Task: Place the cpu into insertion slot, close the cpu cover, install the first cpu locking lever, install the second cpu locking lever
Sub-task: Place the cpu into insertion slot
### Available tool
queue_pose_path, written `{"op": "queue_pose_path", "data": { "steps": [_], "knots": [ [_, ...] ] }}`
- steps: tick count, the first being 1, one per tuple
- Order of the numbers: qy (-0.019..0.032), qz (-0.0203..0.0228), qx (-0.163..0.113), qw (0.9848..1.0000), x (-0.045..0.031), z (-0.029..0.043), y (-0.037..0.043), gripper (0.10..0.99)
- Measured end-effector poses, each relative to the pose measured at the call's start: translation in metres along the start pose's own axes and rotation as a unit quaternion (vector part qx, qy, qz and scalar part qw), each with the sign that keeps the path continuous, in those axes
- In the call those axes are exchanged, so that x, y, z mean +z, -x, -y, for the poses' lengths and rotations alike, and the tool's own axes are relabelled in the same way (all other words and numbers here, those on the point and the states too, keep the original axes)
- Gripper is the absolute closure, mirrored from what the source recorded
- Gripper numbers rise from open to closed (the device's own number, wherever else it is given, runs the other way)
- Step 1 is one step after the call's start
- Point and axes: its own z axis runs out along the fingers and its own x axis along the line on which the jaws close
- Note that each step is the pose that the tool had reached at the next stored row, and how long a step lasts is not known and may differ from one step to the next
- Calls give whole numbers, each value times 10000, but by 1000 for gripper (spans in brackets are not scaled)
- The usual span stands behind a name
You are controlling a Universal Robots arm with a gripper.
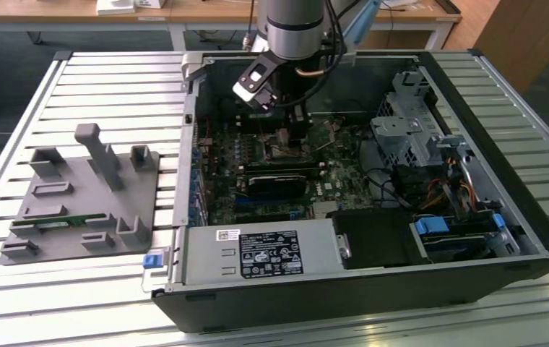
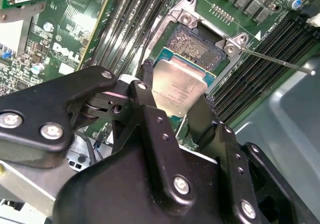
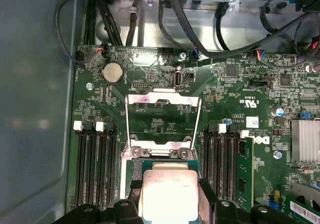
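Observation:
My gripper [image 2: 177, 87] is shut on the cpu [image 2: 178, 93], a pale silvery-tan square pinched by its edges between two black fingers [image 3: 207, 200]. It hangs just over the near edge of the insertion slot [image 2: 196, 45], whose dark pin field with its silver rim lies uncovered on the green board. The cpu cover [image 3: 162, 102], a thin silver frame, is swung open on the far side of the slot. A thin locking lever [image 2: 277, 60] sticks out free beside the slot. In the exterior view the gripper [image 1: 286, 136] reaches down into the open computer case above the slot [image 1: 284, 150].
Black memory slots [image 3: 95, 164] flank the slot on both sides. Cables [image 3: 180, 19] and a drive cage [image 1: 404, 134] crowd the case, with a power supply [image 1: 265, 253] at the front. A grey fixture [image 1: 81, 199] stands on the slatted table at the exterior view's left.

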Motion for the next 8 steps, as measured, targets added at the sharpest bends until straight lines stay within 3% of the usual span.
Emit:
{"op": "queue_pose_path", "data": {
  "steps": [8],
  "knots": [
    [0,0,1,10000,49,31,-21,561]
  ]
}}
